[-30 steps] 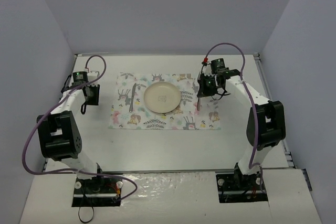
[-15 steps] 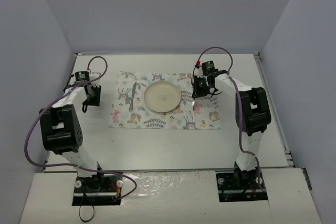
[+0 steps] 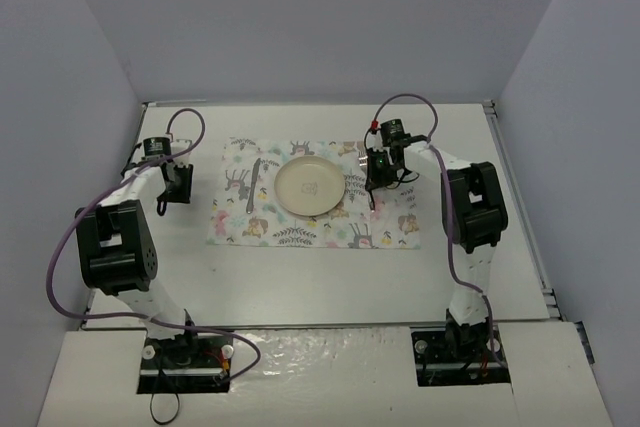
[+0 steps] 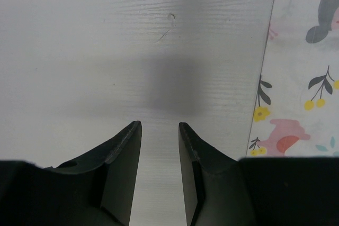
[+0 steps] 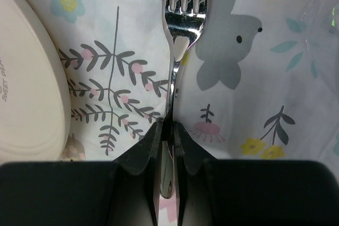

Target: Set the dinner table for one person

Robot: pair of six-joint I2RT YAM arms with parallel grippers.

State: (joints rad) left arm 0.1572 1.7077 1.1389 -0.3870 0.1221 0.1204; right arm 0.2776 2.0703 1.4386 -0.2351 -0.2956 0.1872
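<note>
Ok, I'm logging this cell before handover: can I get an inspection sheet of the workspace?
Surface: white dinner table, floral placemat laid flat.
Job's things: plate centred on placemat; grey utensil left of it; fork right of it.
Clutter: nothing seen.
Claws: right claw shut on fork handle; left claw open, empty, over bare table.
Cables: purple cable looping off each arm.
Surroundings: plain grey walls on three sides.
</note>
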